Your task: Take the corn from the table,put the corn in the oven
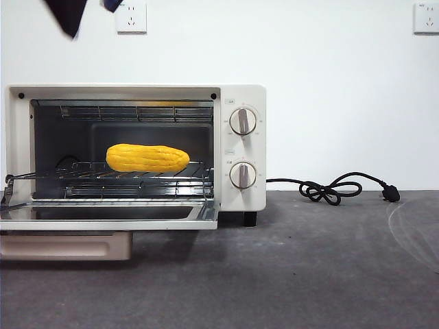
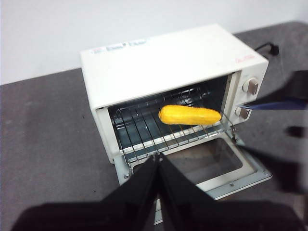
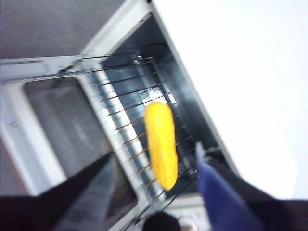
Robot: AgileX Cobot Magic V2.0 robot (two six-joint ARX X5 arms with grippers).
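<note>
The yellow corn lies lengthwise on the wire rack inside the cream oven, whose door hangs open and flat. My left gripper is shut with nothing in it and hovers above the table in front of the door, well away from the corn. My right gripper is open and empty, high above the oven's opening. From there I look down on the corn, which it does not touch. In the front view only dark arm tips show at the top left.
The open door juts out over the grey table at the left. The oven's black cord and plug lie coiled to its right by the white wall. Two wall sockets sit high up.
</note>
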